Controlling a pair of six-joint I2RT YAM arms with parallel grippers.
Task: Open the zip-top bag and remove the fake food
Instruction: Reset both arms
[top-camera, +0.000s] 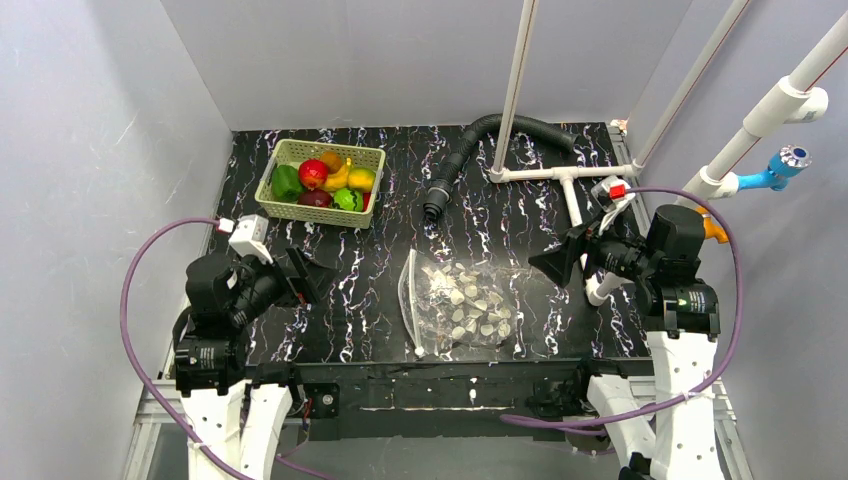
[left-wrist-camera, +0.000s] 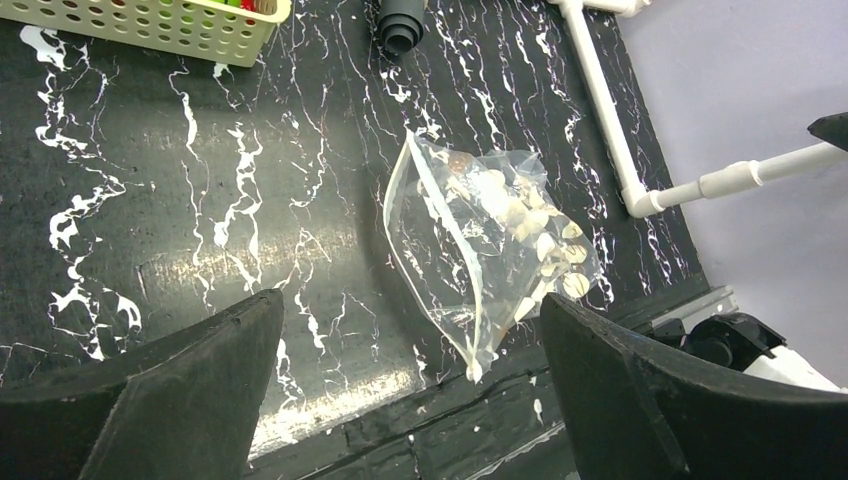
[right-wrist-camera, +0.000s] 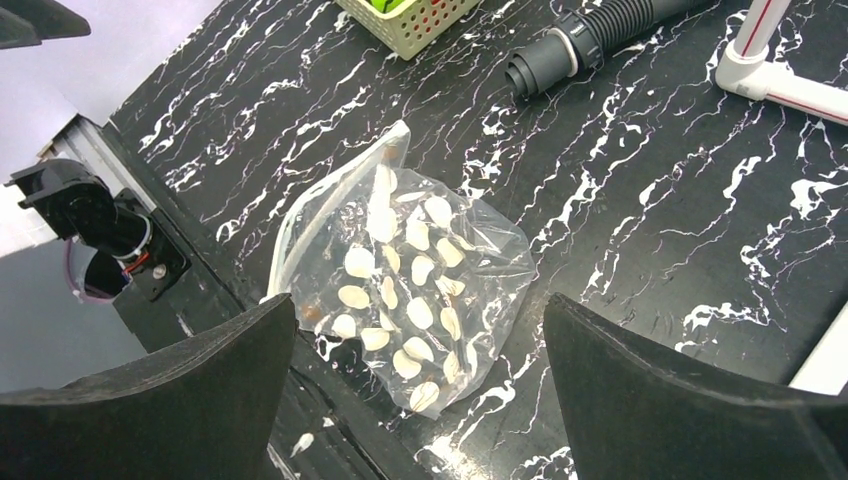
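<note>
We found the zip-top bag (top-camera: 465, 305) lying flat on the black marbled table (top-camera: 350, 290), between the two grippers, with pale fake-food pieces (right-wrist-camera: 400, 290) visible inside it through the clear film. No piece of that kind lay outside the bag. Whether the zip strip (left-wrist-camera: 440, 255) was sealed we could not tell.

The left gripper (left-wrist-camera: 410, 400) stood with its fingers spread wide and held nothing; the bag lay ahead of it and slightly to its right. The right gripper (right-wrist-camera: 420, 400) was likewise spread wide and held nothing, with the bag directly ahead between its fingers.

The zip strip ran as the bag's long edge on the side facing the left gripper, roughly from near to far. We judged the right gripper slightly nearer to the bag's body and the left gripper better placed for the zip edge.
</note>
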